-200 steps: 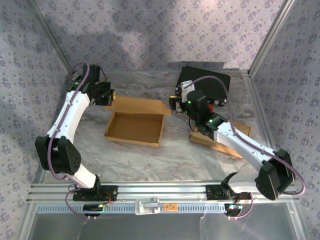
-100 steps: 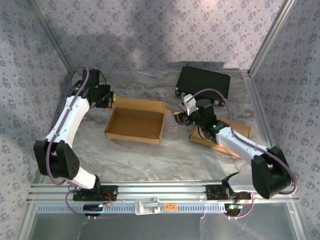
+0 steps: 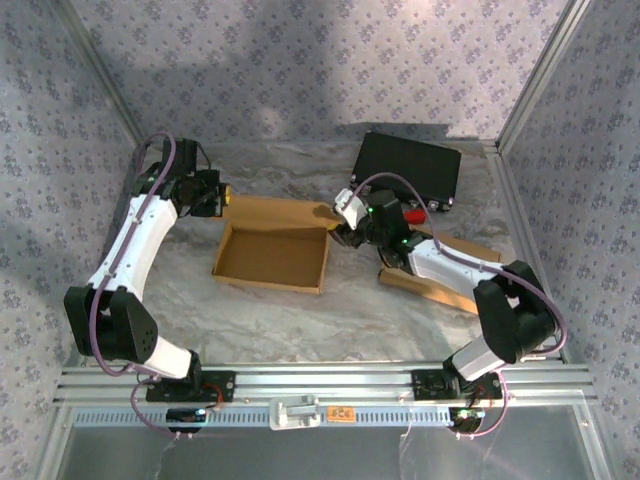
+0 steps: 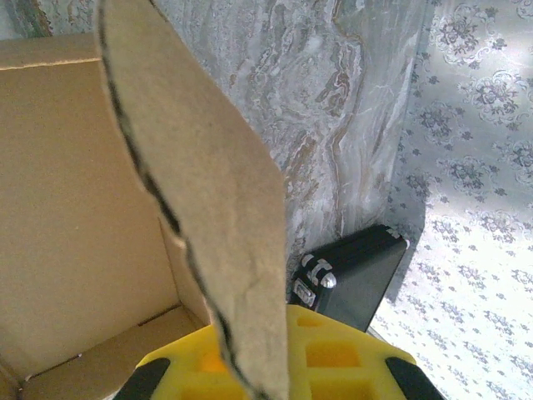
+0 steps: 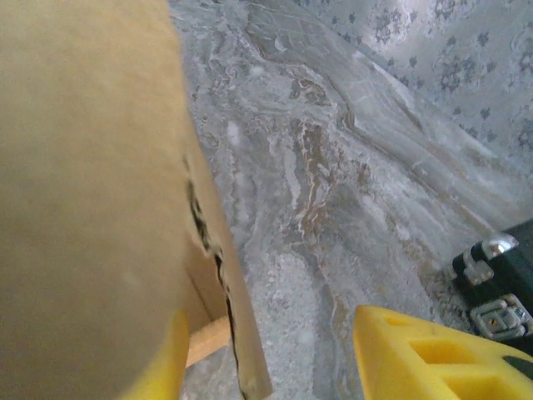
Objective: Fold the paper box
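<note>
The table point(image 3: 300, 310) carries the paper box point(image 3: 270, 255), open-topped, with bare room on the box's near side. A black case point(image 3: 405, 170) and flat cardboard point(image 3: 450, 275) crowd the box's right. At the box's far-left corner, the left pincer point(image 4: 266, 367) is clamped on a flap point(image 4: 208, 208). At the box's right wall, the right pincer point(image 5: 266, 350) stands half-wide astride the edge. It should close squarely, I judge, then fold inward, away from the case.

Soft even light, shadowed back wall point(image 3: 230, 40), close cardboard point(image 5: 83, 167) blurred.
</note>
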You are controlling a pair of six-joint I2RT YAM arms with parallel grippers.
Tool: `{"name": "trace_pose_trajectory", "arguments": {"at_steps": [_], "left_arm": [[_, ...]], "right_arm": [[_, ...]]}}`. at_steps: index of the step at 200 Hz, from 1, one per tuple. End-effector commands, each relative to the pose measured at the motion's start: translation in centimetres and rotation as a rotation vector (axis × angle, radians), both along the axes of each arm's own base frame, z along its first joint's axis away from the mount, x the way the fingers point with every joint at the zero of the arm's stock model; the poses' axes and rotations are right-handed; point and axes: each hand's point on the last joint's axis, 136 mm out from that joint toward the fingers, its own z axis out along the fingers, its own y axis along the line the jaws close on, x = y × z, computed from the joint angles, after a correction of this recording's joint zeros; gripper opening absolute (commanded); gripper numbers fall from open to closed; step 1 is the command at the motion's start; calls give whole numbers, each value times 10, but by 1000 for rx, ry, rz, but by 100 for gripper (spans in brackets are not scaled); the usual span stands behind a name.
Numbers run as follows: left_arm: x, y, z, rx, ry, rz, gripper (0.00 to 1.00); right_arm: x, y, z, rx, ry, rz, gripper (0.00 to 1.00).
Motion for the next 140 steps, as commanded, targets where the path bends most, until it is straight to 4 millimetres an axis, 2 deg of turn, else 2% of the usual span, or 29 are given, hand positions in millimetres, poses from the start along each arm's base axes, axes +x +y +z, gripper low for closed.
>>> {"name": "trace_pose_trajectory", "arguments": {"at_steps": [1, 59, 83, 95, 114, 140], "left_arm": [[-4, -3, 8, -21, -7, 1, 0], [-3, -3, 10, -13, -20, -10, 2], [-2, 2, 20, 44, -59, -79, 28], [-5, 14, 27, 126, -77, -135, 36], [-19, 46, 35, 325, -80, -212, 44], [-32, 87, 42, 638, -125, -332, 45]], "right_arm": [[11, 8, 16, -6, -61, -5, 48], [11, 12, 13, -31, -56, 3, 12], [8, 11, 13, -60, -82, -4, 1], [7, 8, 11, -72, -86, -4, 0], [6, 4, 8, -71, -76, 0, 0], [6, -2, 5, -72, -71, 7, 0]]}}
